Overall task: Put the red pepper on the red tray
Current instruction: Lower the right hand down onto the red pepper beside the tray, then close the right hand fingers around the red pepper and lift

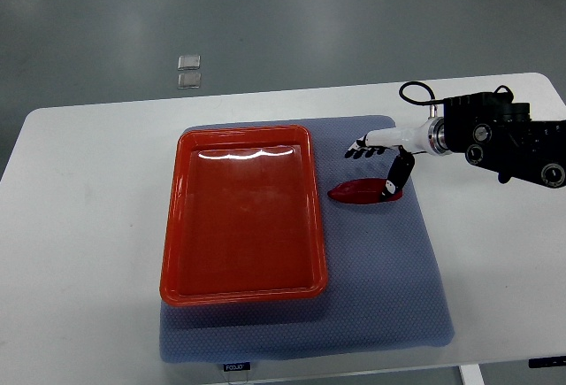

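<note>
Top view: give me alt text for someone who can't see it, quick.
The right hand reaches in from the right edge over a red pepper lying on a blue-grey mat, thumb down at the pepper's right end, fingers spread above it. Left of the pepper, an empty red tray sits on the same mat, on a white table. No left arm shows.

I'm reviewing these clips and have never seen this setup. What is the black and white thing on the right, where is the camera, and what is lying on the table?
One camera looks steeply down from the robot's own side. The black and white thing is the robot's right arm, ending in the right hand. Its fingers are spread above the red pepper, with the thumb reaching down to the pepper's end; nothing is lifted yet. The pepper lies on a blue mat covering the white table, beside an empty red tray. No left arm is visible.
</note>
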Controlling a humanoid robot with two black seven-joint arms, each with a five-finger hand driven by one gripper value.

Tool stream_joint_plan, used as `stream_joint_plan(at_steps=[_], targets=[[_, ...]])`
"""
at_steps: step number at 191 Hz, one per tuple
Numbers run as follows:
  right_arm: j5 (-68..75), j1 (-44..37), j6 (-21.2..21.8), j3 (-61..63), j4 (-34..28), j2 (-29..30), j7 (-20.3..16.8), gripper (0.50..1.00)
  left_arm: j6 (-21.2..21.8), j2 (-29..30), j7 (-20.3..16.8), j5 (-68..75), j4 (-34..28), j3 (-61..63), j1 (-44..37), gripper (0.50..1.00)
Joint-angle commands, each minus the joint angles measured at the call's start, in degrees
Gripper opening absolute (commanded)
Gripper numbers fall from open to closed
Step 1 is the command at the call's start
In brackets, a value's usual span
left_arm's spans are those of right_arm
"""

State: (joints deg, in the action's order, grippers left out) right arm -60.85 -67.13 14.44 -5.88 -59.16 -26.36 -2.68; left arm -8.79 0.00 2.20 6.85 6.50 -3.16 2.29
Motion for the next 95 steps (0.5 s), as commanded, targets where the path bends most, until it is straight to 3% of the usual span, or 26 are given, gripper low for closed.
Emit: stream_joint_plan(at_steps=[1,36,51,84,95], targets=[[-0.32,0.68,-0.55,-0.01,0.01,-0.01,-1.01,0.903,0.00,0.00,0.00,0.00,0.00,0.08,0.00,1.000],[-0.58,1.47,-1.26,-0.01,0.01,-0.01,-1.01,0.881,0.00,0.00,0.00,0.00,0.00,0.08,0.00,1.000],[-1.11,1.47,-1.26,-0.01,0.01,0.08,-1.01,0.823,0.00,0.00,0.00,0.00,0.00,0.08,0.00,1.000],[-1.20,1.47,-1.08,-0.01,0.01,0.17,-1.01,0.752,0.00,0.00,0.00,0.00,0.00,0.08,0.00,1.000],[-1.29,1.47,-0.91,-0.01,0.01,0.17,-1.01,0.701,0.00,0.00,0.00,0.00,0.00,0.08,0.00,1.000]])
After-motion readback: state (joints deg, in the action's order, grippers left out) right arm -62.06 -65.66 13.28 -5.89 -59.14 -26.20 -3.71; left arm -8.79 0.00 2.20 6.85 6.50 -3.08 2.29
